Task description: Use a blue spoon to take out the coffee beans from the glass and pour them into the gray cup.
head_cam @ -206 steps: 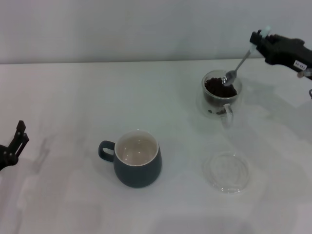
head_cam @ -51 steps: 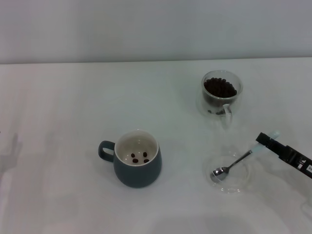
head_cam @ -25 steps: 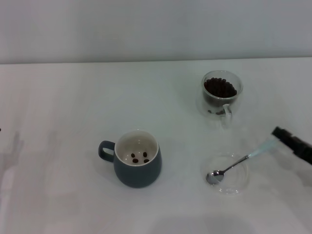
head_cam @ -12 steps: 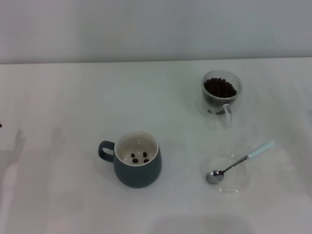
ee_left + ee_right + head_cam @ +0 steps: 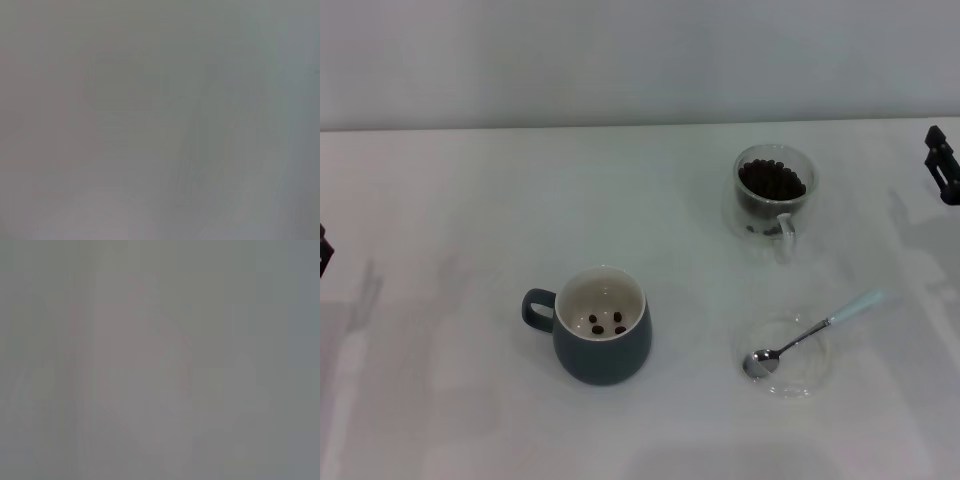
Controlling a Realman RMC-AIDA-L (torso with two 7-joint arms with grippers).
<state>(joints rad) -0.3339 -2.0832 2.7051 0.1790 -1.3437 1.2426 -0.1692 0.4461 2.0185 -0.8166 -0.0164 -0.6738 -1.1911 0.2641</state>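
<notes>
White counter point(image 5: 470, 200) lies bare around the squat dark blue-gray cup point(image 5: 603, 343); four dark coffee beans point(image 5: 606, 323) inside. Far right of it: clear glass mug point(image 5: 772, 193) of beans. Nearer right: pale-blue-handled metal spoon point(image 5: 810, 332) lying free, bowl on flat clear saucer point(image 5: 810, 375). Right gripper point(image 5: 942, 165) and left gripper point(image 5: 324, 250) are cut off at the frame edges; jaws' state cannot be told. Wrist views blank.

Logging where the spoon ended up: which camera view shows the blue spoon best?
The head view. It shows the whole blue spoon, metal bowl resting in the clear glass saucer and pale handle pointing out over the rim toward the right gripper, which is well clear of it. Both wrist views show only featureless gray, with no spoon.
</notes>
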